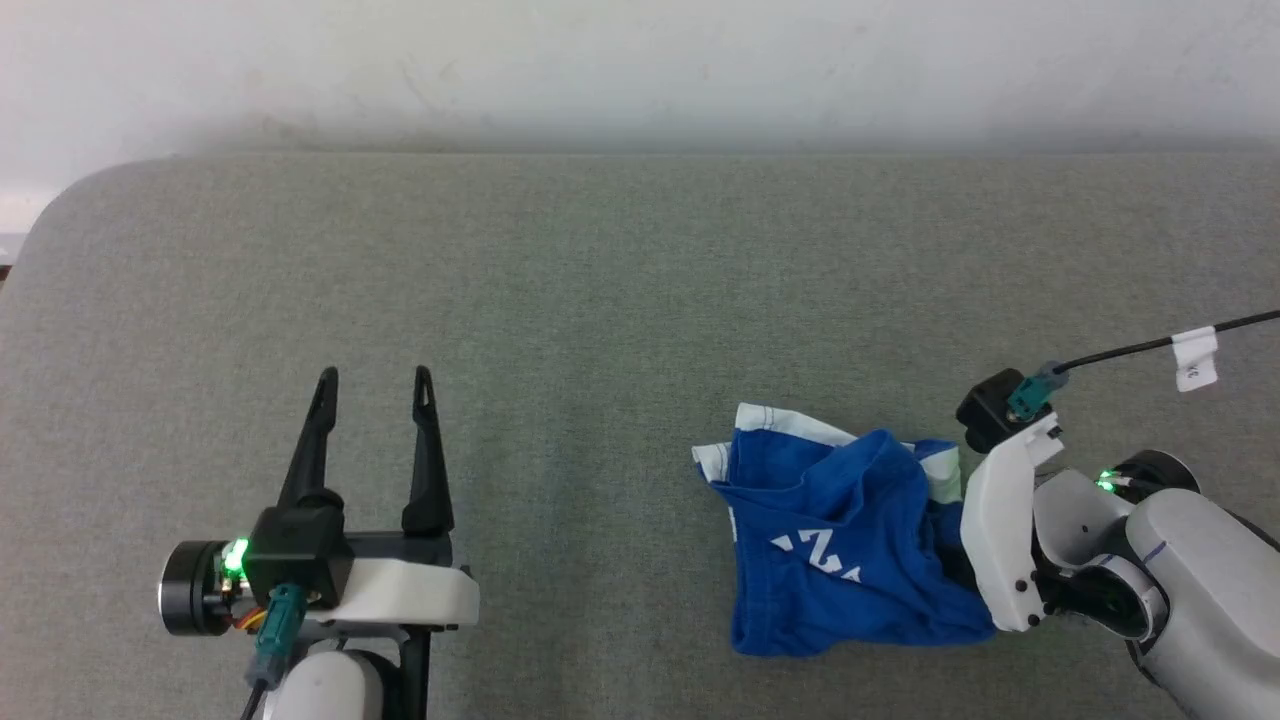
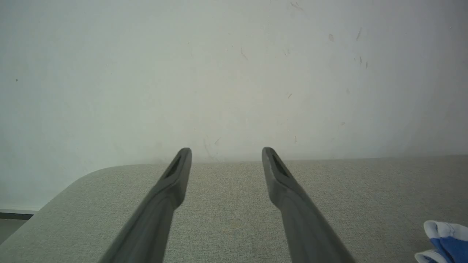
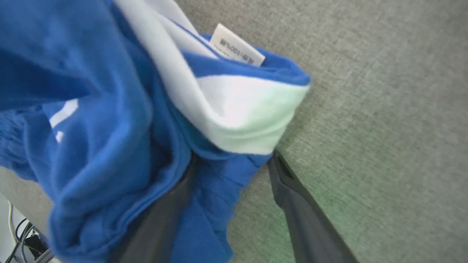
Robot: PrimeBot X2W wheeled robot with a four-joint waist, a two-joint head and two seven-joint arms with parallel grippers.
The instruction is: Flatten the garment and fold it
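Observation:
The garment is a crumpled bright blue heap with white stripes and white print, lying on the grey surface at the right. In the right wrist view my right gripper stands open at the heap's edge. Its left finger is tucked under a blue fold and its right finger lies on bare surface beside the white stripe. A white care label shows on the fabric. The right arm's white wrist housing touches the heap's right side. My left gripper is open and empty, far left of the garment.
The grey fabric-covered surface runs back to a pale wall, and its far left corner is rounded. A black cable with a white tag hangs above the right arm. Bare surface lies between my left gripper and the garment.

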